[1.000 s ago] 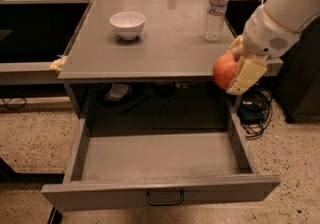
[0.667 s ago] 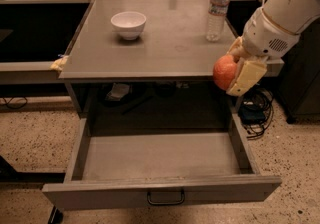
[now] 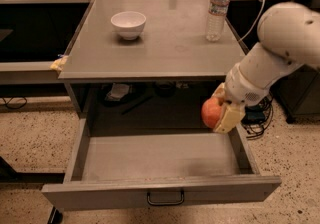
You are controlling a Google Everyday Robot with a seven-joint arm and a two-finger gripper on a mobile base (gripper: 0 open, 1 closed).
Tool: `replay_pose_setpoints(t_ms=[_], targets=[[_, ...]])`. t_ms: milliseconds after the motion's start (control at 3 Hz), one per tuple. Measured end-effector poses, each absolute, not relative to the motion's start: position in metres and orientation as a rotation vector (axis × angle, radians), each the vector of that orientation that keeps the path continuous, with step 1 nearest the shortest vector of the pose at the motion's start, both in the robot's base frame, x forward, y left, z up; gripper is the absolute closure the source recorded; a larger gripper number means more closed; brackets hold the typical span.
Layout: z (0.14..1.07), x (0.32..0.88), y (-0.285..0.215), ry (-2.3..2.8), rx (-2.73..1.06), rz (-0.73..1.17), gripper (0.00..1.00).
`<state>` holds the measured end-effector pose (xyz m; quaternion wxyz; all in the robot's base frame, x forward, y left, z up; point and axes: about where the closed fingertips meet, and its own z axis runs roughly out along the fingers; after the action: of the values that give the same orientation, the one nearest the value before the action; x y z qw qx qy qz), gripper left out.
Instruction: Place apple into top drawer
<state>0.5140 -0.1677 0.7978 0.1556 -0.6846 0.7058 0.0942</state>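
The top drawer (image 3: 160, 190) is pulled fully open under the grey table; its flat front panel carries a small dark handle (image 3: 165, 199) and its inside is bare but for a white packet and dark items at the shadowed rear. My gripper (image 3: 220, 114) is shut on the red-orange apple (image 3: 211, 112) and holds it just above the drawer's right rear corner, below the table's front edge. The cream fingers (image 3: 228, 116) clasp the apple's right side. The white arm reaches in from the right.
On the grey table (image 3: 165, 50) stand a white bowl (image 3: 128, 23) at the back left and a clear water bottle (image 3: 218, 11) at the back right. A yellow scrap (image 3: 59, 63) sits at the table's left corner. Cables lie on the floor at right (image 3: 257, 118).
My gripper has come down with the apple from the table's front edge height to just over the drawer's right rear part. The camera view has not shifted.
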Motion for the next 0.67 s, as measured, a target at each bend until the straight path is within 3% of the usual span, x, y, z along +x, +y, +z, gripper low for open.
replay_pose_setpoints(t_ms=[333,667], targets=[[0.7295,0.5075,-0.1543,2.005,-1.986,0.298,1.0],[0.7294,0.5075,-0.1543,2.005,-1.986,0.298,1.0]])
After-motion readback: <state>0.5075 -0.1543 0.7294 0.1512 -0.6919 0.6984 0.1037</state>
